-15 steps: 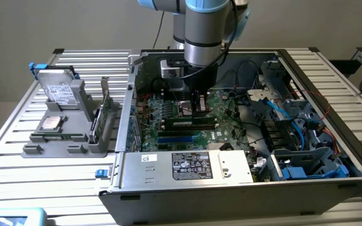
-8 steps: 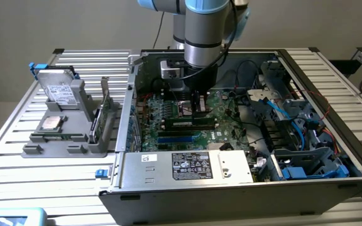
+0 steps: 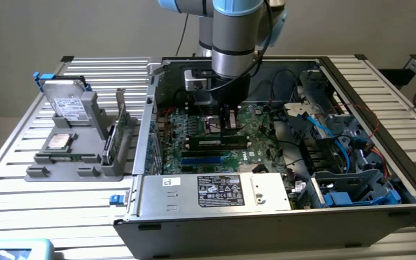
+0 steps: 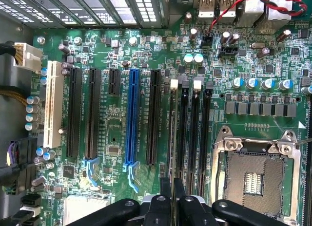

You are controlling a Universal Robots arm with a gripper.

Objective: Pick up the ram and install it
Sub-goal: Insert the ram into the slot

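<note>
The pick-up looks done: the fingers stand nearly together, clamped on the top edge of the ram, inside the open case. The ram lies along the memory slots, at mid-board in the case. Whether it is pressed home I cannot tell. The white slot latches look tipped back, so seating probably remains. Beside the slots, the processor socket stands empty.

The case lies on its side on a slatted metal table. Just beside the case, on the exterior view's left, a grey holder carries a drive and a silvery chip. A plain pale wall rises behind the case.
</note>
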